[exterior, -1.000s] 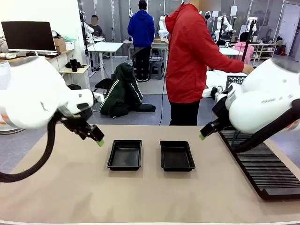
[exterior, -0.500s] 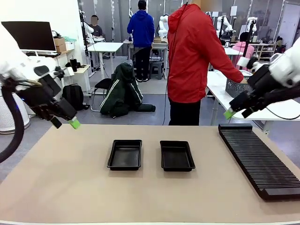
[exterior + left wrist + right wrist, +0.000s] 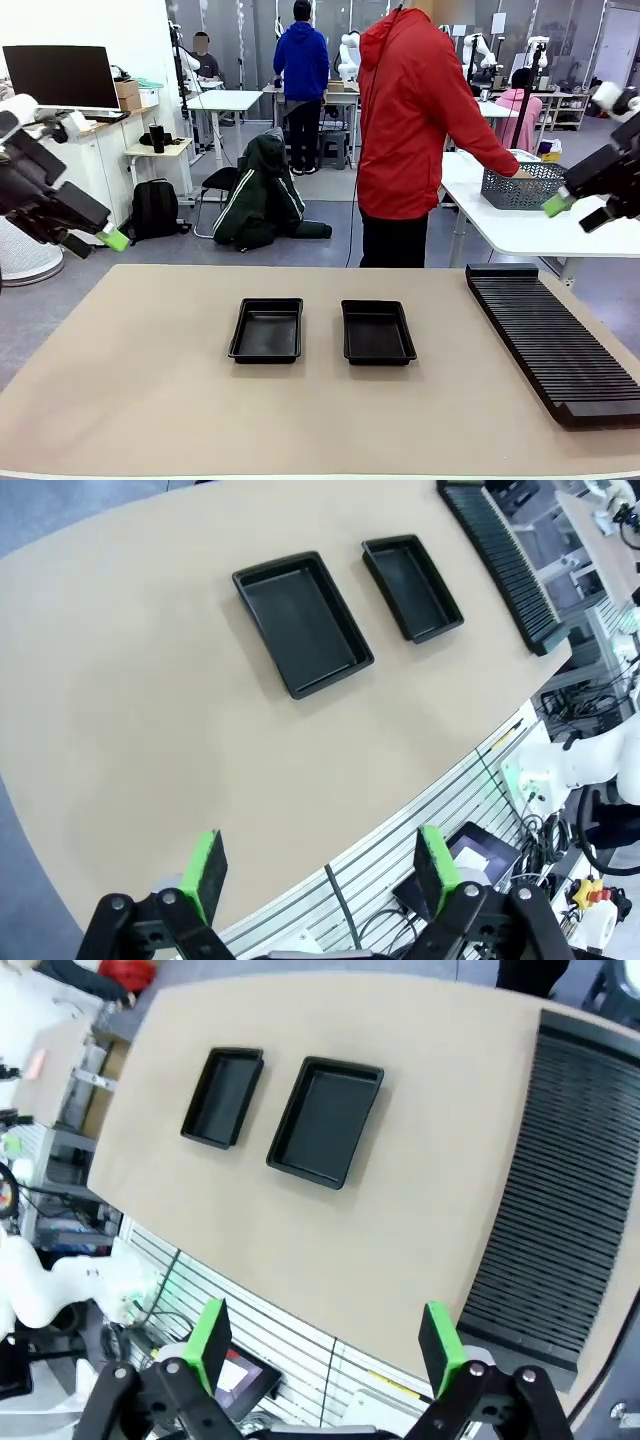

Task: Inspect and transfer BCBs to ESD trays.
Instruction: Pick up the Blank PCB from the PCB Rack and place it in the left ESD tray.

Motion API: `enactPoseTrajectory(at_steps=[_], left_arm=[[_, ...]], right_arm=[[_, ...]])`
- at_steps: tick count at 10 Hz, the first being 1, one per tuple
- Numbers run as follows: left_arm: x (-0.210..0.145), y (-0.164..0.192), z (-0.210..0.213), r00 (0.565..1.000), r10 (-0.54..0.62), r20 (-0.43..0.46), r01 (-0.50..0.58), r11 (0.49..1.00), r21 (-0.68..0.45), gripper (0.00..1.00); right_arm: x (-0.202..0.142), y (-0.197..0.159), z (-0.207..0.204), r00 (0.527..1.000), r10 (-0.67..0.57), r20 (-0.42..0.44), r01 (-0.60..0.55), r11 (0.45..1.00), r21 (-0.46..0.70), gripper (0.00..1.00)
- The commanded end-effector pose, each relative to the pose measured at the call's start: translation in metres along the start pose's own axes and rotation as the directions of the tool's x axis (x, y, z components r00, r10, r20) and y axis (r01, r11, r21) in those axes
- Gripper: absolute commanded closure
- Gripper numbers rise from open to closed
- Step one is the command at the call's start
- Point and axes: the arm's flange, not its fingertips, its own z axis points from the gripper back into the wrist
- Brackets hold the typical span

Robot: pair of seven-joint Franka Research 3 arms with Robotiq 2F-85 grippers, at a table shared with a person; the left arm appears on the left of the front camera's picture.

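Both drawn farther outward, left hand (image 3: 95, 243), right hand (image 3: 577, 212), jaws spread wide

A person in a red jacket (image 3: 410, 120) stands at the far side of a tan table (image 3: 150, 400), one sleeve reaching to a wire basket (image 3: 520, 187) on a white side table (image 3: 500, 228), just beside the right jaws. A long black ribbed rack (image 3: 550, 345) lies below those jaws. Above the left jaws sits a dark monitor (image 3: 60, 77); near them, a backpack (image 3: 157, 208) and a coat (image 3: 262, 190) draped over a chair.
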Motion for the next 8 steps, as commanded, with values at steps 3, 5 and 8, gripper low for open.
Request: enactPoseTrajectory(at_steps=[3,5,8], left_arm=[[-0.023,0.015,0.025,0.998,0.005,0.065,0.001,0.996,-0.086,0.00],[-0.029,0.018,0.043,0.994,0.001,0.106,0.010,0.994,-0.111,0.00],[-0.034,0.015,0.050,0.993,0.001,0.118,0.014,0.993,-0.119,0.00]], right_arm=[[-0.008,-0.029,0.038,0.997,-0.066,0.032,0.063,0.995,0.076,0.00],[-0.011,-0.038,0.060,0.995,-0.071,0.067,0.066,0.995,0.078,0.00],[-0.008,-0.035,0.089,0.991,-0.038,0.127,0.032,0.998,0.054,0.00]])
